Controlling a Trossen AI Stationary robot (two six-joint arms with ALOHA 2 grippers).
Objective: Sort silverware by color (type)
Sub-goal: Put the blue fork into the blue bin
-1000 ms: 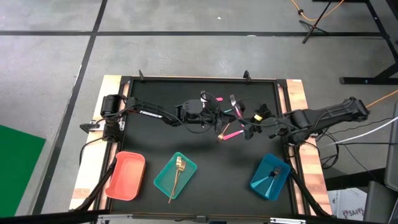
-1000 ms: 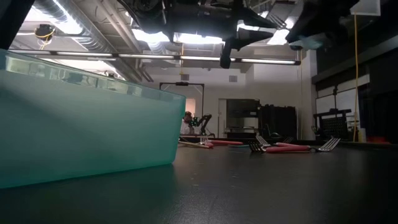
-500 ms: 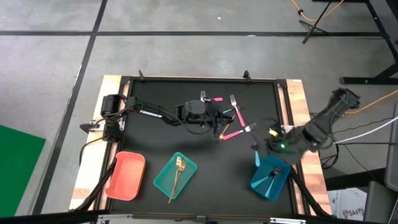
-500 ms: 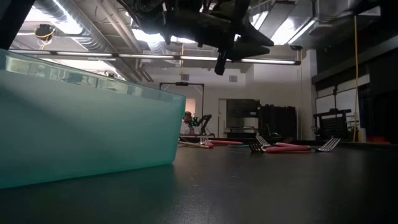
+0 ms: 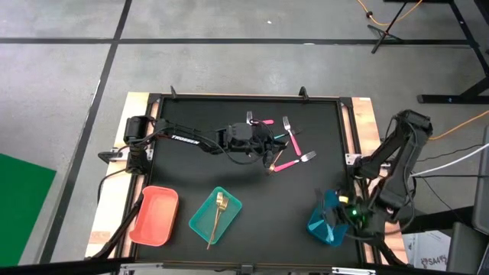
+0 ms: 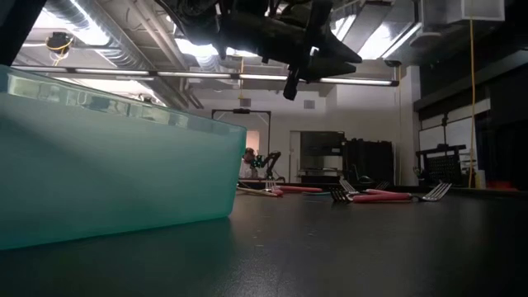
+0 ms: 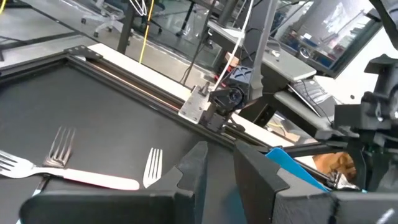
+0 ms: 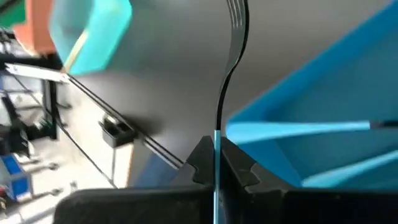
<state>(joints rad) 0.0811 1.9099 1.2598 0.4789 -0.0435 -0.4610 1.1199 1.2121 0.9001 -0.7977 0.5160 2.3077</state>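
Matt black table [image 5: 229, 176] framed by pale wood; smooth, seemingly plastic teal tray [image 5: 215, 213]; shiny metal fork [image 8: 233, 37].

I see the black table [image 5: 191, 176] carrying a red tray [image 5: 154, 216], a teal tray [image 5: 206, 218], a blue tray [image 5: 322, 223], and loose pink-handled forks [image 5: 286, 161] mid-table.

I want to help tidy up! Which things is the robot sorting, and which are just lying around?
For the job: blue-handled fork in the right gripper, at the blue tray; pink-handled forks by the left gripper; gold utensil in the teal tray; red tray.
Just lying about: green mat and orange cable on the floor.
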